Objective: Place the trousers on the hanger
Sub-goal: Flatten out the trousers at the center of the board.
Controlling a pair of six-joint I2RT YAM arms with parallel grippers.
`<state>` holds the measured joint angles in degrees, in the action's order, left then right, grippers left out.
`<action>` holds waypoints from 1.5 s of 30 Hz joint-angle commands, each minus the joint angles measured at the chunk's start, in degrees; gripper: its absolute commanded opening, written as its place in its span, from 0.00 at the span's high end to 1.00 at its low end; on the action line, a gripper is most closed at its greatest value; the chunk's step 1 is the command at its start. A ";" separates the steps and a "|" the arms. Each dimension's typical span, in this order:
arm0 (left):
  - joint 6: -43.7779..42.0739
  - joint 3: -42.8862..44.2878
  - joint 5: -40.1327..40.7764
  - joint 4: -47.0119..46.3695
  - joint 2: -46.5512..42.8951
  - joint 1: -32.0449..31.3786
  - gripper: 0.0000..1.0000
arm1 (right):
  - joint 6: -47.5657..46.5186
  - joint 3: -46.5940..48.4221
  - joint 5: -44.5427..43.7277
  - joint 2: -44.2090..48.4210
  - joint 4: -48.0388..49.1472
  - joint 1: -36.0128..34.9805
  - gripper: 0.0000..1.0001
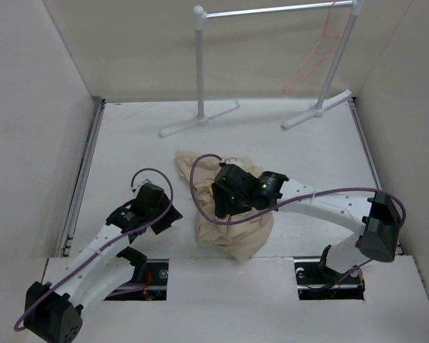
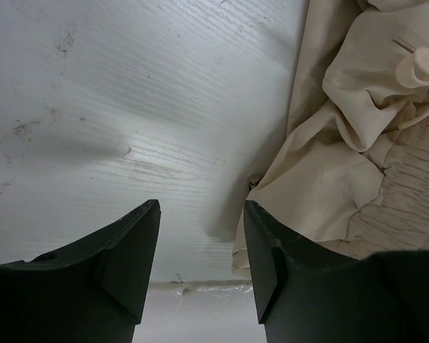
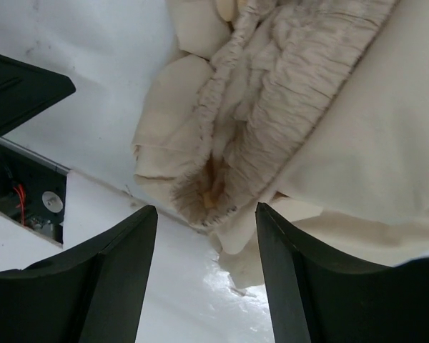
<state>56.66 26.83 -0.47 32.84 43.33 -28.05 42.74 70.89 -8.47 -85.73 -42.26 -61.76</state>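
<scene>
Plainly, left pincer (image 2: 200, 209) and right pincer (image 3: 206, 209) gape empty over the scuffed white table (image 2: 129, 107), trousers (image 1: 232, 236) crumpled between white walls (image 1: 28, 107).

High rear overhead view facing down, both wrist views close and downward, all three sharing the trousers (image 1: 232, 239)

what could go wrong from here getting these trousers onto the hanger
The trousers lie crumpled, so the open right pincer above the waistband may grab only one fold. The open left pincer sits over bare table beside them and could miss. The thin hanger on the rack may swing when touched.
</scene>
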 commanded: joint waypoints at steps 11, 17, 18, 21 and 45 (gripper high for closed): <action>1.69 -3.45 -1.99 0.56 -4.30 0.76 0.52 | 2.96 7.59 -3.82 -6.90 -6.86 -3.59 0.38; 1.78 -3.98 -2.17 0.38 -4.13 0.77 0.51 | 4.80 11.37 -11.92 -5.50 -13.46 -5.96 0.40; 1.78 -3.98 -2.17 0.38 -3.96 0.77 0.51 | 5.24 11.37 -11.49 -5.41 -13.55 -6.40 0.40; 1.78 -4.06 -2.52 0.38 -3.52 0.77 0.51 | 6.56 10.23 -9.47 -5.85 -12.59 -7.37 0.39; 1.52 -4.24 -6.91 -1.55 -1.67 0.59 0.48 | 5.16 9.53 -9.72 -14.90 -6.60 -2.01 0.77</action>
<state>57.74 22.85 -6.13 32.32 41.30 -26.96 48.84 79.66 -15.35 -101.19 -49.60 -64.42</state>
